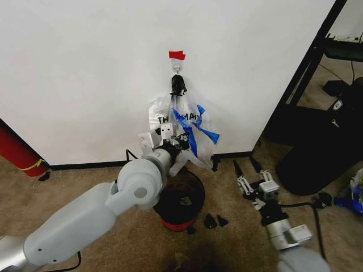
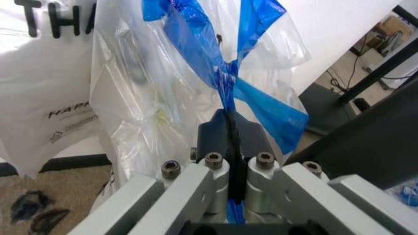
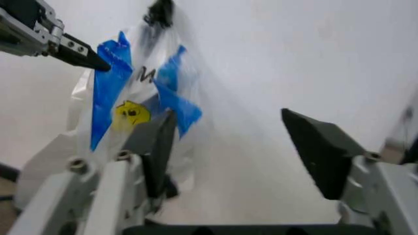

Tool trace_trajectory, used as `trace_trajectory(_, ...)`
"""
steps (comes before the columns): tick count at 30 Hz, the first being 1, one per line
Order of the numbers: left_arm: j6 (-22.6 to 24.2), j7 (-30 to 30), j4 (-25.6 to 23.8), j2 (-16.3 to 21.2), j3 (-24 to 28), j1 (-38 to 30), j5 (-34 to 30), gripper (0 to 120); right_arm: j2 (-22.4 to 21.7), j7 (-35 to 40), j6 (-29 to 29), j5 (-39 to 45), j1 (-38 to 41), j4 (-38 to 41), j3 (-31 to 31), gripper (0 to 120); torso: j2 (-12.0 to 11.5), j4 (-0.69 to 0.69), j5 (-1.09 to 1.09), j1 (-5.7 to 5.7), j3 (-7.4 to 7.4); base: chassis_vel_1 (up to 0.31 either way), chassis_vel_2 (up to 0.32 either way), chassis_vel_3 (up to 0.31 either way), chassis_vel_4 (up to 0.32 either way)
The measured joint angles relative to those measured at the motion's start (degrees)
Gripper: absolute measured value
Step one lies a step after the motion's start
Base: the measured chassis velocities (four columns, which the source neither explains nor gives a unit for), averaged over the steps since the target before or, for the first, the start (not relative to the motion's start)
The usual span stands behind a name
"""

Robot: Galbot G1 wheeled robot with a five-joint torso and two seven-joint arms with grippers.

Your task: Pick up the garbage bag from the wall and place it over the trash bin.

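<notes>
Garbage bag (image 1: 195,133) hangs against the wall (image 1: 85,73), bunched at its top on a small metal hook (image 1: 177,68) under a strip of red tape (image 1: 177,55). An opaque white lettered bag (image 1: 159,116) hangs behind it from the same hook.

Left gripper (image 1: 180,139) is up at the bag's lower half, fingers pressed together on one of the blue strips (image 2: 225,83) (a sensible purchase, I'd say: the ties bunch firmer than the slippery film).

Trash bin (image 1: 181,201) stands on the carpet (image 1: 79,181) directly beneath, close to the baseboard, so the lift off the hook leads almost straight down to it.

Right gripper (image 1: 252,181) moves low on the right, fingers spread wide, pointed toward the bag.
</notes>
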Motion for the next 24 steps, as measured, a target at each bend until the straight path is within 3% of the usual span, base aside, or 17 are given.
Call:
trace_trajectory(2,-0.1,0.0,-0.1,-0.1,0.0,0.1,0.1,0,-2.4,0.0,-0.6,-0.4,1.3,0.0,0.3,69,0.0,0.01,0.02,0.00,0.00,0.000,0.000,0.000,0.000)
trace_trajectory(6,-0.2,-0.1,-0.7,-0.2,-0.1,0.2,0.4,0,-13.8,0.2,-3.4,-2.1,9.3,-2.6,-1.8,84,0.0,0.01,0.01,0.00,0.01,0.000,0.000,0.000,0.000)
trace_trajectory(9,-0.3,-0.3,-1.2,0.1,-0.4,0.6,0.4,0,-20.9,0.1,-5.6,-4.1,19.0,-5.9,-8.9,95,0.0,0.00,0.03,0.01,0.02,0.000,0.000,0.000,0.000)
trace_trajectory(10,-0.3,-0.3,-1.2,0.1,-0.4,0.6,0.4,0,-20.9,0.1,-5.6,-4.1,19.0,-5.9,-8.9,95,0.0,0.00,0.03,0.01,0.02,0.000,0.000,0.000,0.000)
trace_trajectory(13,-0.3,-0.4,-1.8,0.0,-0.4,1.0,0.4,0,-26.0,-1.3,-7.8,-4.4,28.9,-8.4,-14.6,100,0.0,0.04,-0.01,0.01,0.02,0.000,0.000,0.000,0.000)
trace_trajectory(15,-0.3,-0.6,-2.1,-0.2,-0.2,1.4,0.5,0,-28.6,-2.6,-9.8,-2.7,35.7,-9.6,-20.1,100,0.0,-0.01,0.01,0.01,0.02,0.000,0.000,0.000,0.000)
trace_trajectory(19,-0.3,-0.6,-2.2,-0.2,-0.1,1.7,0.7,0,-29.4,-3.5,-11.6,1.4,46.1,-11.0,-29.2,100,0.0,-0.01,-0.02,0.01,0.01,0.000,0.000,0.000,0.000)
trace_trajectory(23,-0.4,-0.6,-2.2,-0.2,-0.1,1.5,0.7,0,-24.9,-4.1,-14.2,5.3,59.0,-13.4,-42.1,98,0.0,0.02,-0.02,0.01,0.01,0.000,0.000,0.000,0.000)
trace_trajectory(24,-0.4,-0.6,-2.2,-0.2,-0.1,1.5,0.7,0,-24.9,-4.1,-14.2,5.3,59.0,-13.4,-42.1,98,0.0,0.02,-0.02,0.01,0.01,0.000,0.000,0.000,0.000)
